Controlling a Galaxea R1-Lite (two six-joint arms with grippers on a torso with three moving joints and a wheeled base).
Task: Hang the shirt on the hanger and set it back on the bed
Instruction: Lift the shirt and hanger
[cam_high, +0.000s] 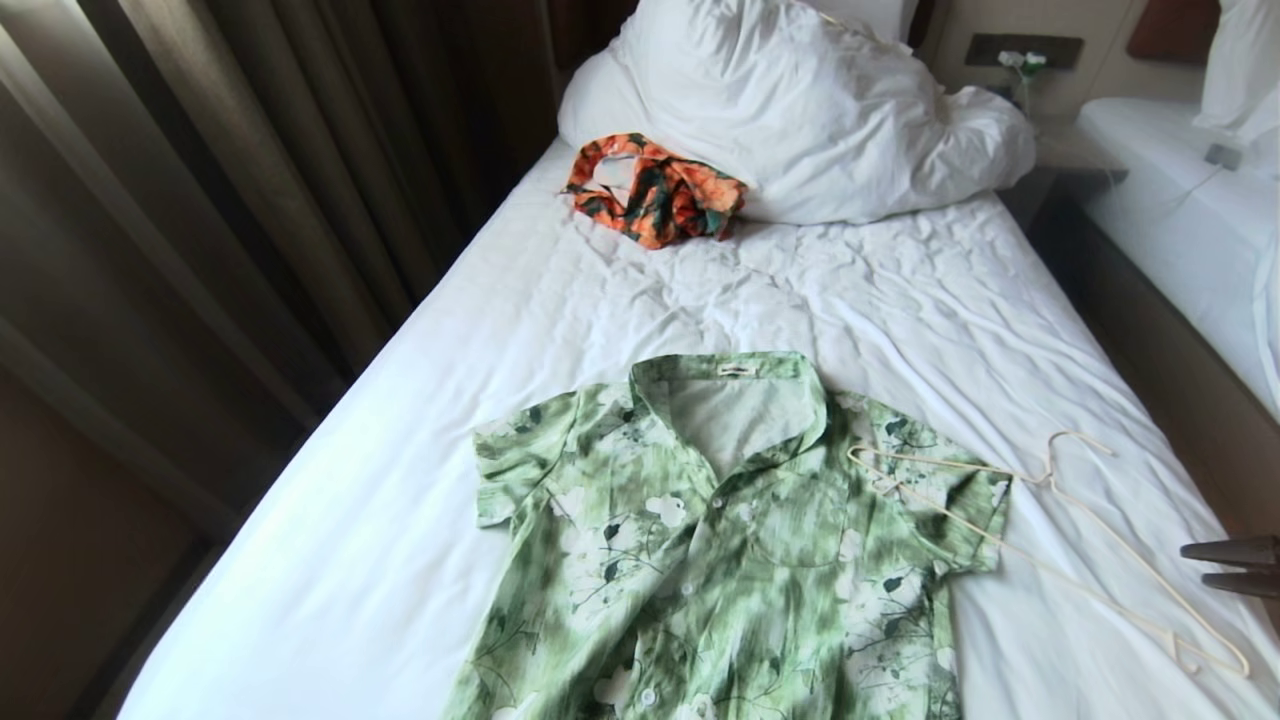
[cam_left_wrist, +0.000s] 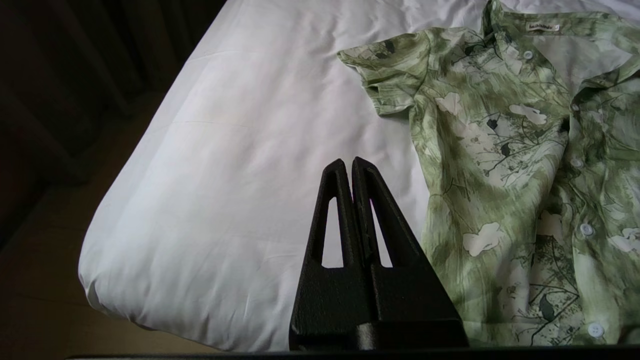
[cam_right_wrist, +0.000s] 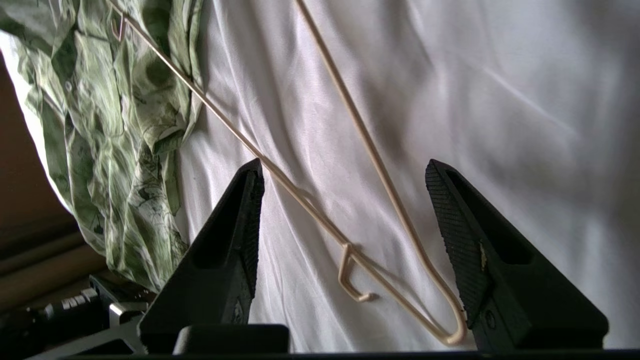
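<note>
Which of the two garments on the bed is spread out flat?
The light green floral shirt, lying spread flat near the foot of the bed. The orange patterned garment is crumpled in a heap by the pillow.

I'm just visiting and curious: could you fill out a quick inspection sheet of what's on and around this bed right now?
Surface: bed with wrinkled white sheet; pillow at its head.
Job's things: shirt spread flat, collar open; hanger lies beside it, one end resting on the sleeve, not inside the shirt.
Clutter: orange garment bunched against the pillow.
Grippers: right gripper open above the hanger's near end, not gripping it; left gripper shut, above the sheet beside the shirt.
Cables: nothing seen.
Surroundings: curtain; second bed.
</note>
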